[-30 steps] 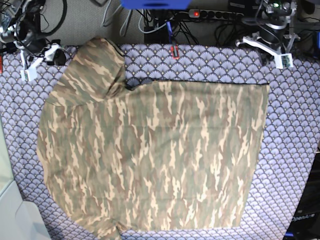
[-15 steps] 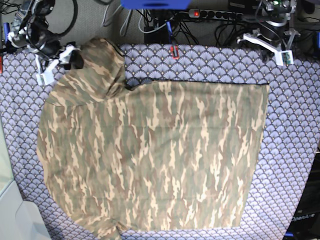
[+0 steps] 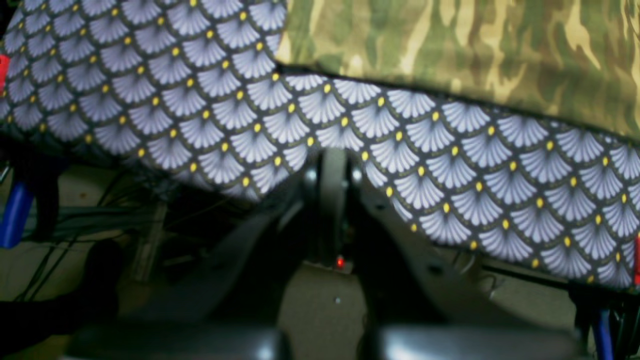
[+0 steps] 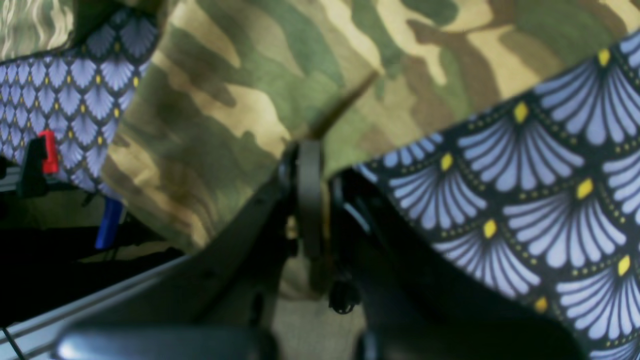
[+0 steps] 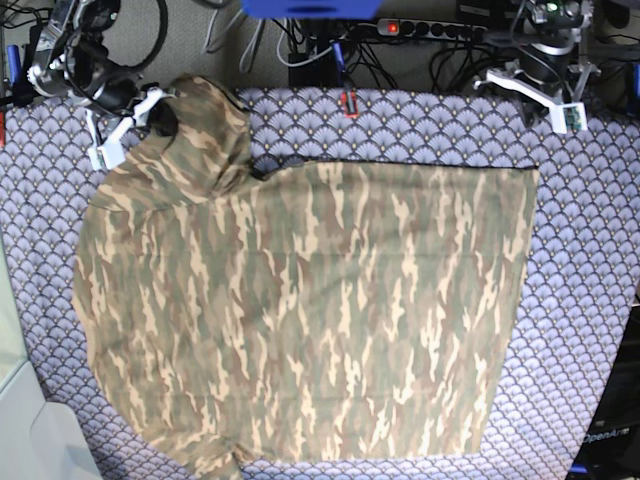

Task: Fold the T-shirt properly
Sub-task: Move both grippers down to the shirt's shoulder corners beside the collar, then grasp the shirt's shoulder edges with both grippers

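The camouflage T-shirt (image 5: 310, 310) lies spread flat on the purple scallop table cloth (image 5: 590, 300), with one sleeve (image 5: 200, 130) at the back left and a straight edge at the right. My right gripper (image 5: 160, 118) is at the outer edge of that sleeve. In the right wrist view its jaws (image 4: 310, 150) stand shut, the tips touching the cloth's edge (image 4: 240, 100); a thin fold of cloth shows between them. My left gripper (image 5: 535, 95) hangs shut over the table's back right edge (image 3: 332, 160), apart from the shirt's corner (image 3: 450, 45).
A red clip (image 5: 348, 102) sits on the table's back edge. A power strip (image 5: 430, 28) and cables lie behind the table. A pale bin (image 5: 30, 430) stands at the front left. The table cloth drops off at the back edge (image 3: 200, 165).
My right gripper has moved right, from off the table's back left corner to the sleeve's edge. The left arm has hardly moved. The shirt lies as before.
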